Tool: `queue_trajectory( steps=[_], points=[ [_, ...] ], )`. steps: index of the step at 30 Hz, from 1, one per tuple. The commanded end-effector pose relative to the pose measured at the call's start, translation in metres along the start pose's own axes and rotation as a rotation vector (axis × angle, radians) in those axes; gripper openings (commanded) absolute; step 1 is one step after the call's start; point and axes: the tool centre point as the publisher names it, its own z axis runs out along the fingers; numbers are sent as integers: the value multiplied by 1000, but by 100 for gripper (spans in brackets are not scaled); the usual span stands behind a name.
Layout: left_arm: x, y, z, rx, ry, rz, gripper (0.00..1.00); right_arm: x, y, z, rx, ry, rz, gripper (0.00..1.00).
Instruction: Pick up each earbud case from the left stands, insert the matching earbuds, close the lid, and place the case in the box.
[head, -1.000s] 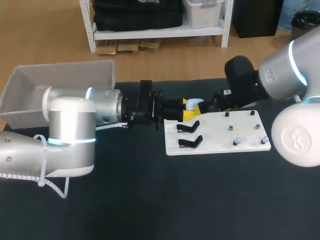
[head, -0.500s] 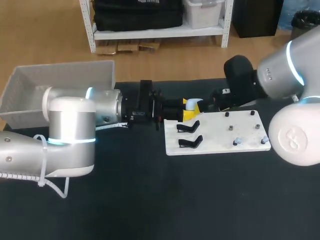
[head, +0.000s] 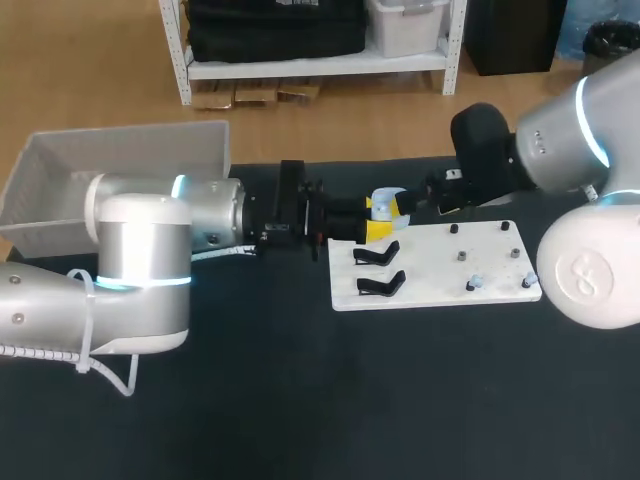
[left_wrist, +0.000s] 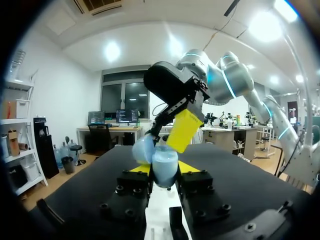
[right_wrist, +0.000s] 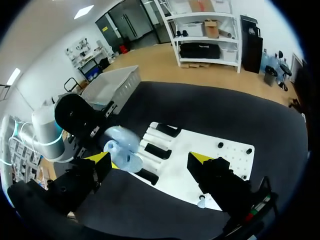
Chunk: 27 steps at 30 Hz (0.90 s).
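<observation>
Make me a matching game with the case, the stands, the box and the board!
Things:
1 case
2 stands
3 box
4 board

Clues:
A black, standing on the board
B far left, beyond the left arm
C pale blue, gripped by the left end effector
D white and flat, under the stands

Pairs: 1-C, 2-A, 3-B, 4-D
</observation>
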Motion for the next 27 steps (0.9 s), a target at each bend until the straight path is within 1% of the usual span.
queue_trajectory(
  steps=[1,4,6,9,12,17,20,22,27],
  points=[
    [1,-2,0,-8,-3,3,0,-4,0,-5,0,-7,5,100],
    [1,-2,0,-8,-3,3,0,-10,-2,-14,6,-21,0,100],
    [1,-2,0,-8,-3,3,0,-13,-5,-22,31,-24,-21,100],
    [1,-2,0,-8,-3,3,0,-14,-17,-38,94,-8,-47,100],
    [1,-2,0,-8,-3,3,0,-11,-33,-49,175,48,-58,100],
    [1,-2,0,-8,-3,3,0,5,-61,-61,308,174,-44,100],
    [1,-2,0,-8,-3,3,0,18,-77,-62,367,253,-22,100],
    [1,-2,0,-8,-3,3,0,28,-87,-62,399,296,-11,100],
    [1,-2,0,-8,-3,3,0,53,-106,-61,435,370,27,100]
  ],
)
